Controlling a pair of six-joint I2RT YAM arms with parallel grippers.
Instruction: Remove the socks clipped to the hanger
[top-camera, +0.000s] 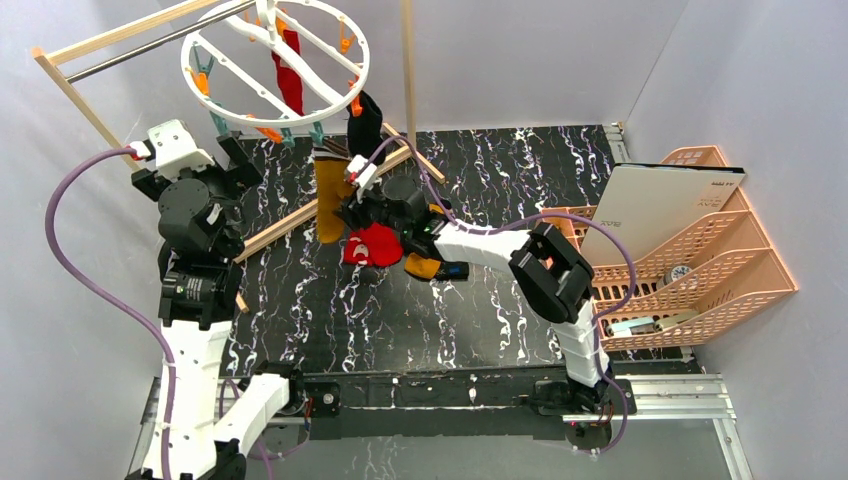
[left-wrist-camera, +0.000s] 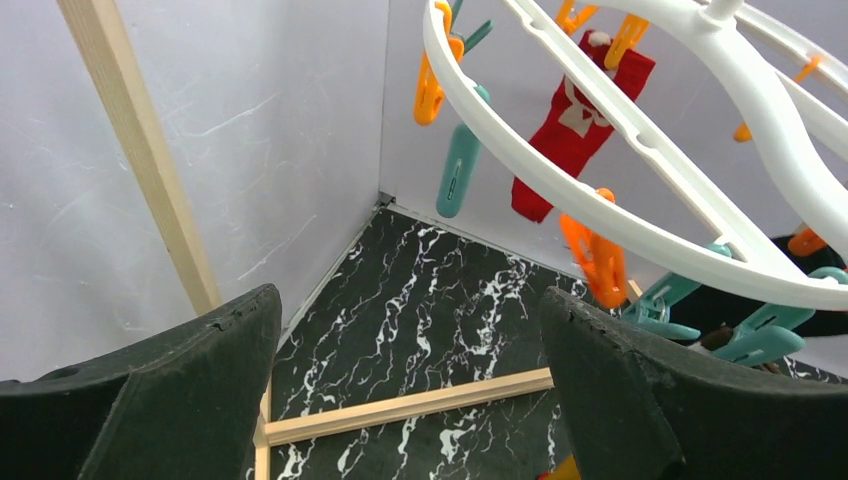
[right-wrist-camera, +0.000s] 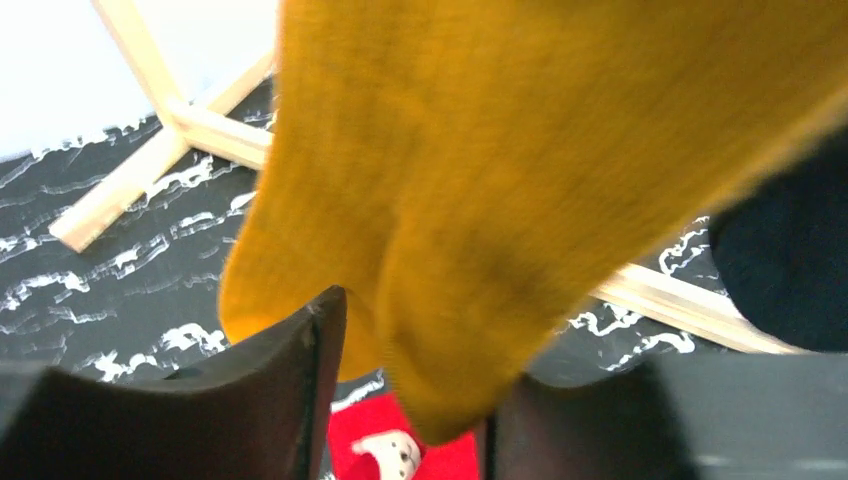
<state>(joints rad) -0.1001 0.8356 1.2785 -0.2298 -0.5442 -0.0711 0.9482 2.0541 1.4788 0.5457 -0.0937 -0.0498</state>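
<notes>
Peach tray rack (top-camera: 762, 278) — w/ white board (top-camera: 660, 205)

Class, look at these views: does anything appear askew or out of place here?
The white hanger looks tilted rather than level. A red sock lies crumpled on the table, away from the others on the clips.

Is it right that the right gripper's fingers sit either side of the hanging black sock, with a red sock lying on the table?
Not quite. The right wrist view shows the fingers of the right gripper either side of the hanging mustard sock, not the black sock. A red sock does lie on the table.
</notes>
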